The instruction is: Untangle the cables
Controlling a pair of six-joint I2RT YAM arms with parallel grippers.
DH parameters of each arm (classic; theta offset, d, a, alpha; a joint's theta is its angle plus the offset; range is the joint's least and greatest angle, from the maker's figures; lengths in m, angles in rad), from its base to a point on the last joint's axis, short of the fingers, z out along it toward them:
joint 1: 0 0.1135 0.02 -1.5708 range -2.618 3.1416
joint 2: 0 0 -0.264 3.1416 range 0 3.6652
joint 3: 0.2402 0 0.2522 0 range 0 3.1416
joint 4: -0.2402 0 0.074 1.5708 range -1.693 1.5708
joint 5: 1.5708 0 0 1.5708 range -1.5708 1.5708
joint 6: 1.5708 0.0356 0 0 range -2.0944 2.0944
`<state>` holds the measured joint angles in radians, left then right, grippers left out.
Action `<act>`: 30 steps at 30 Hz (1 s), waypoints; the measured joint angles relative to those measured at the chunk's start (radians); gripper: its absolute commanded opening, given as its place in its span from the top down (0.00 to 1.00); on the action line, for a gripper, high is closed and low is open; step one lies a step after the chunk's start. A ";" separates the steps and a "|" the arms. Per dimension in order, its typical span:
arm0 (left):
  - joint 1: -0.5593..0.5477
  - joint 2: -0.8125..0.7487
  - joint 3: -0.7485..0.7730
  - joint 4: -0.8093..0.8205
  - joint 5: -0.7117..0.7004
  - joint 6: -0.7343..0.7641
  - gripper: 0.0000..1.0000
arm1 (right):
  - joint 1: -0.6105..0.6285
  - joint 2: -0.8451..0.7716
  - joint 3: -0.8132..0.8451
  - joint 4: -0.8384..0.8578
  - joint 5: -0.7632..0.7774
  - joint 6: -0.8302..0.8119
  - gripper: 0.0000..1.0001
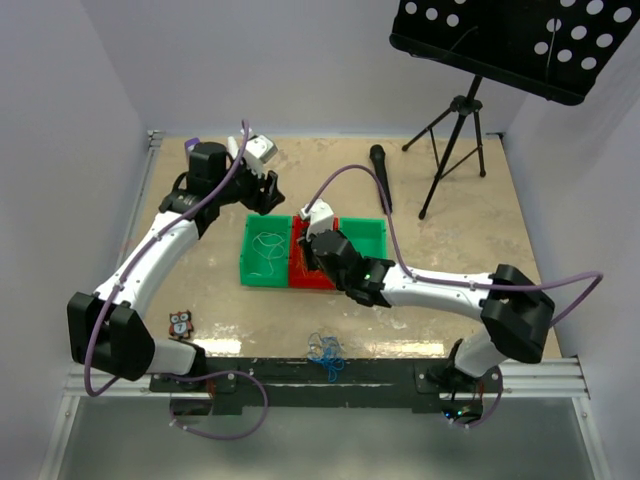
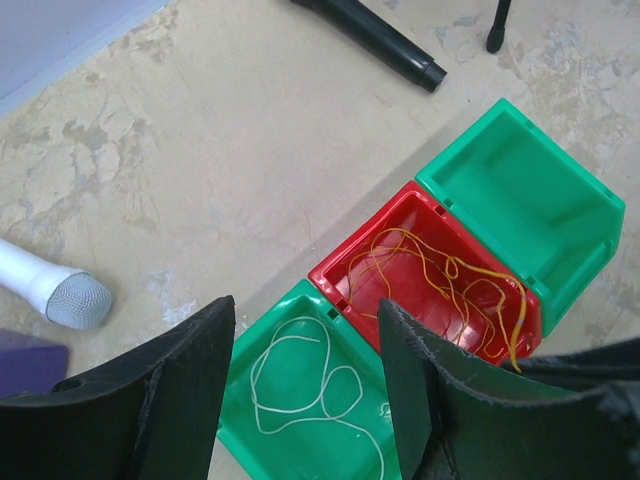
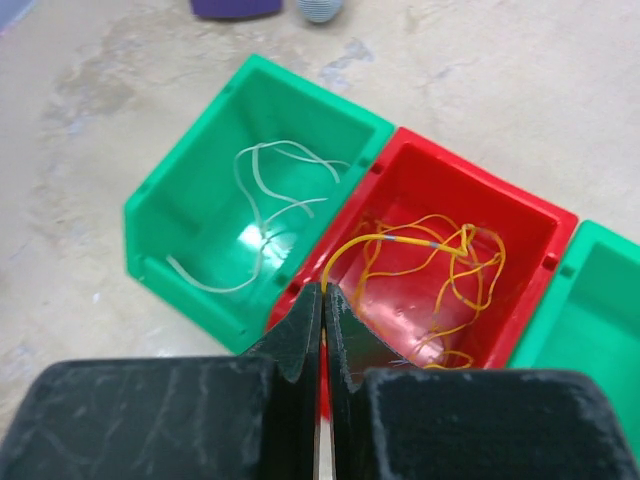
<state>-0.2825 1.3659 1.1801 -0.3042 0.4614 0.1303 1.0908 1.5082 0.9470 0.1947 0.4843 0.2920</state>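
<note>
From the top external view, a loose blue cable (image 1: 327,352) lies by the table's near edge, well apart from both arms. The left gripper (image 1: 268,190) hangs beyond a green bin (image 1: 247,250). The right gripper (image 1: 312,262) is over the red bin (image 1: 300,280) beside it.

In the left wrist view, the left gripper (image 2: 305,305) has its jaws spread wide with nothing between them. A white cable (image 2: 298,320) lies below the gap in the green bin, and an orange-yellow cable (image 2: 440,270) lies in the red bin to the right.

In the right wrist view, the right gripper (image 3: 322,292) has its jaws pressed together above the red bin's near wall. One strand of the orange-yellow cable (image 3: 400,238) arcs down to the tips. Whether it is pinched cannot be told.
</note>
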 measured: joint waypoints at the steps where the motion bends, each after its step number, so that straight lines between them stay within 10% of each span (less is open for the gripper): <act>1: 0.000 -0.001 0.000 0.000 0.001 0.000 0.36 | -0.018 0.012 0.000 0.009 -0.006 -0.005 1.00; 27: 0.000 -0.018 -0.001 0.001 0.018 -0.008 0.34 | -0.124 0.434 0.149 0.035 -0.064 0.099 1.00; 30: 0.000 -0.018 -0.001 0.001 0.024 -0.008 0.33 | -0.124 0.448 0.149 0.010 -0.064 0.122 0.84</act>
<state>-0.2825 1.3479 1.1793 -0.3035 0.4850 0.1219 0.9672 1.9564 1.0958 0.2047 0.4202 0.4145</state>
